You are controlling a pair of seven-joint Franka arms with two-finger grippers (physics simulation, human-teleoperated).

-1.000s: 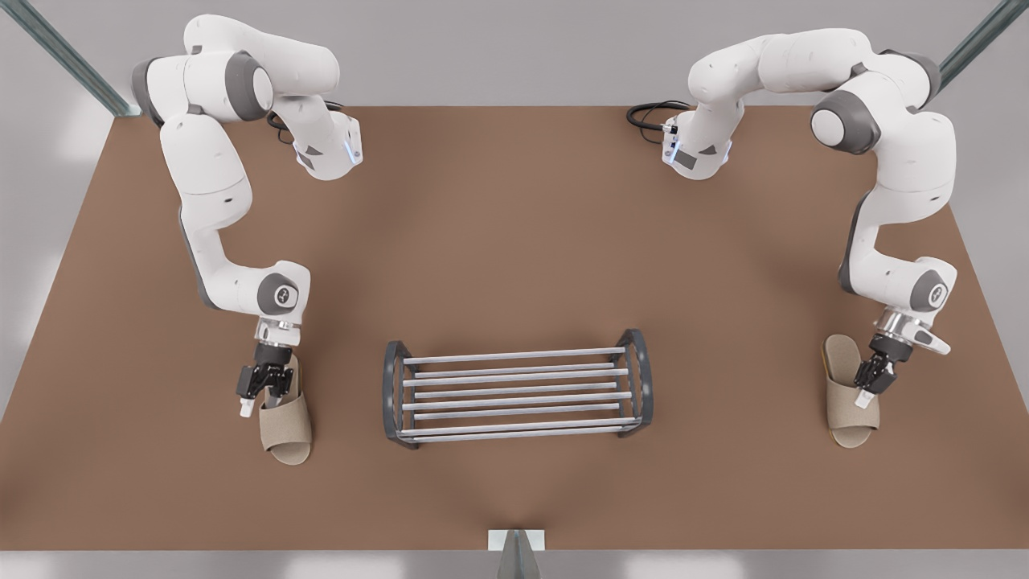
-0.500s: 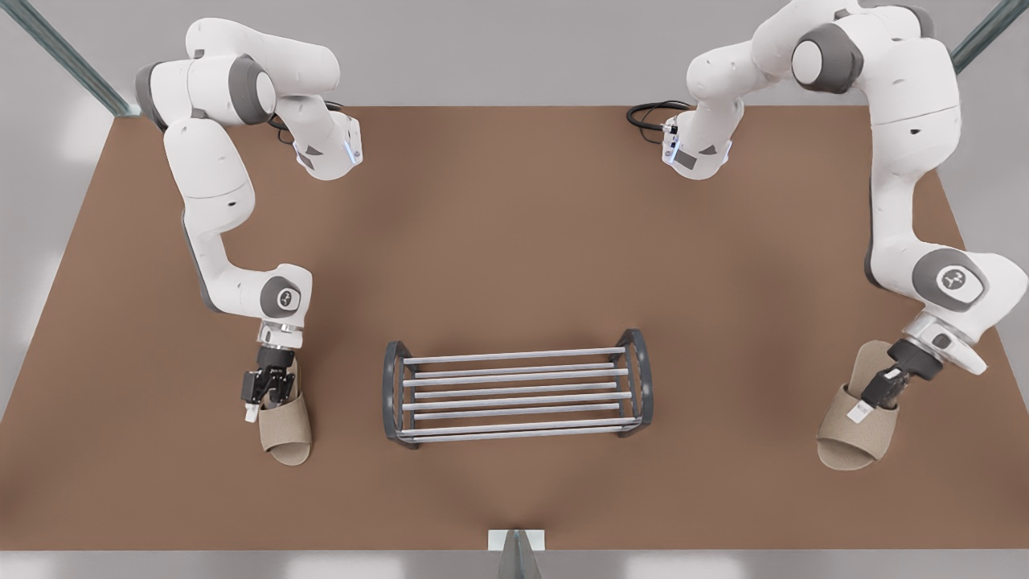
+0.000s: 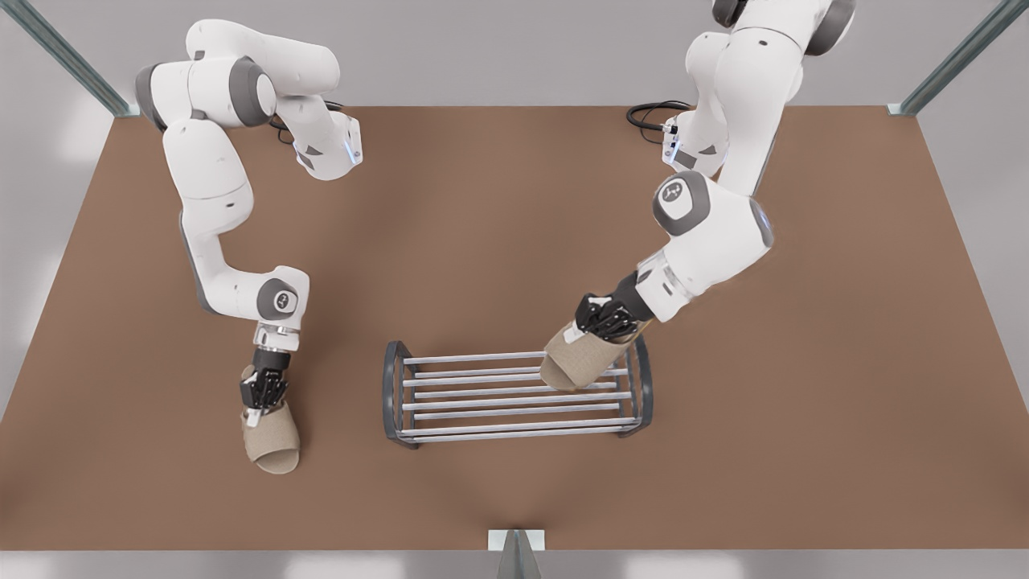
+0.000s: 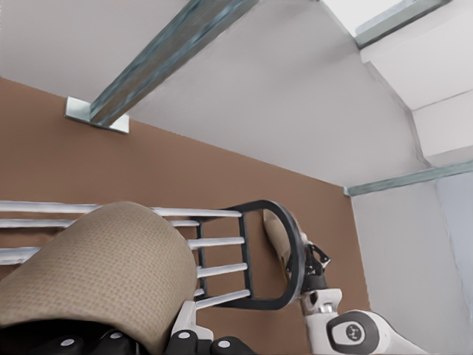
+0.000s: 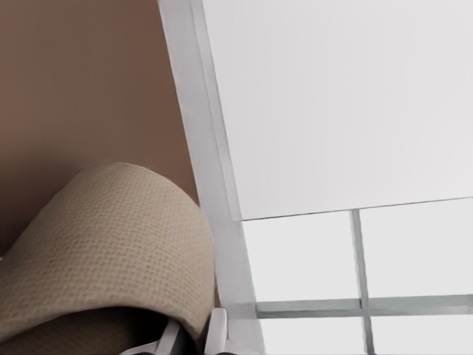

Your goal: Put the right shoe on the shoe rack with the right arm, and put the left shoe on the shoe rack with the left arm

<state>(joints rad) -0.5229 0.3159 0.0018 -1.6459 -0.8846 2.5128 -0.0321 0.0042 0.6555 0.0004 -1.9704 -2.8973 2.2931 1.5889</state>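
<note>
Beige woven fabric marked the right arm's slipper point(image 3: 272, 442), nearest the camera at the front view's left, its toe pointing toward the table's point(image 3: 804, 402) near edge. The right tool point(image 3: 259, 398) was closed on its upper from above; whether the sole was clear of the table could not be told. From that tool the shoe rack point(image 3: 482, 400) lay well apart toward the front view's right, its silver bars running crosswise, so the slipper's long axis stood across the bars. Farther back, the left arm's slipper point(image 3: 575, 362) hung tilted, toe down, over the rack's end at the front view's right, touching or just above the rear bars. The left tool point(image 3: 601, 320) was clamped on its upper. The left arm was judged the nearer to placing, needing a short lowering and release.
</note>
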